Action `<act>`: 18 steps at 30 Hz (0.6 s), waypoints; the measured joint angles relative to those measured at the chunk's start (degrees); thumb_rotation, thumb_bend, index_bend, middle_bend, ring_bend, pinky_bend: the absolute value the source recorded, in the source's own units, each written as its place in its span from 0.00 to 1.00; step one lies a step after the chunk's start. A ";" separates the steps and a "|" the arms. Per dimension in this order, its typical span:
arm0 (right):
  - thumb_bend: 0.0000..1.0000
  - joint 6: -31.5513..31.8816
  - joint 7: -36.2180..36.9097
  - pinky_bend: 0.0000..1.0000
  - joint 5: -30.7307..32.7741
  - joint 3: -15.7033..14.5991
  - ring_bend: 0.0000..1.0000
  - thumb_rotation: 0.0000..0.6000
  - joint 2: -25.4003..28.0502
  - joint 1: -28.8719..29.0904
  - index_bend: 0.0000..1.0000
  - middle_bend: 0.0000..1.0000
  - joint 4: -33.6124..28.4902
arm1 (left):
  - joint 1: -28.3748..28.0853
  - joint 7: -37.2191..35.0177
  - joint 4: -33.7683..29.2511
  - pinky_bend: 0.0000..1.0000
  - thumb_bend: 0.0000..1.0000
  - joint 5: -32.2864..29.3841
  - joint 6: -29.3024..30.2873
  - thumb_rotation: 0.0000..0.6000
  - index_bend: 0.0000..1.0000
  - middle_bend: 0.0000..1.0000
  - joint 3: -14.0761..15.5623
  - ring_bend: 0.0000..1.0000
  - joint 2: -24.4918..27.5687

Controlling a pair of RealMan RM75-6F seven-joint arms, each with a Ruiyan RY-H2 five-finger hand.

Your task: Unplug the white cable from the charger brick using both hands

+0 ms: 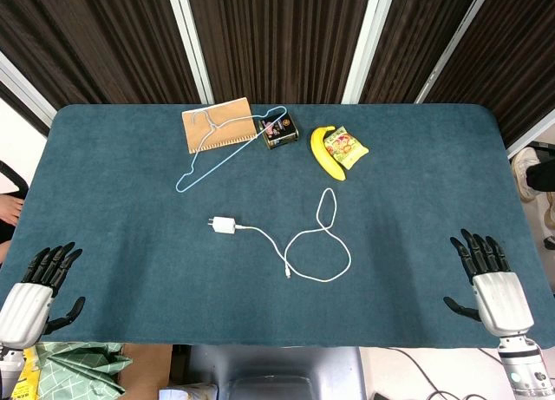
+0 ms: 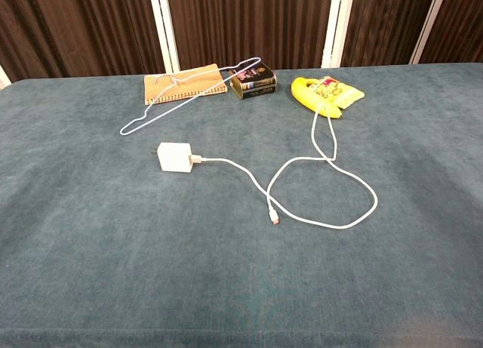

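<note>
The charger brick [image 1: 224, 225] lies flat near the middle of the blue table [image 1: 104, 209], with the white cable [image 1: 323, 244] still plugged into its right side and running off right into a loose loop. Both hands hover at the near edge, well apart from it: the left hand [image 1: 39, 287] at the near left corner and the right hand [image 1: 490, 274] at the near right, each empty with fingers spread. The brick looks small, light and smooth, likely to skid unless pinched across its sides; the cable is limp, so the grip probably belongs on the stiff plug right beside the brick, not on the cord. At the far side lie a hanger [image 1: 221, 144], a notebook [image 1: 217, 127] and a banana [image 1: 325, 153]
</note>
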 measured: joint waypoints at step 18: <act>0.09 0.52 -3.03 0.00 -1.04 -0.33 0.00 1.00 -1.65 -0.30 0.00 0.00 0.31 | -10.70 3.01 0.81 1.00 0.40 -2.69 -9.98 1.00 0.12 0.13 -6.46 0.97 -15.89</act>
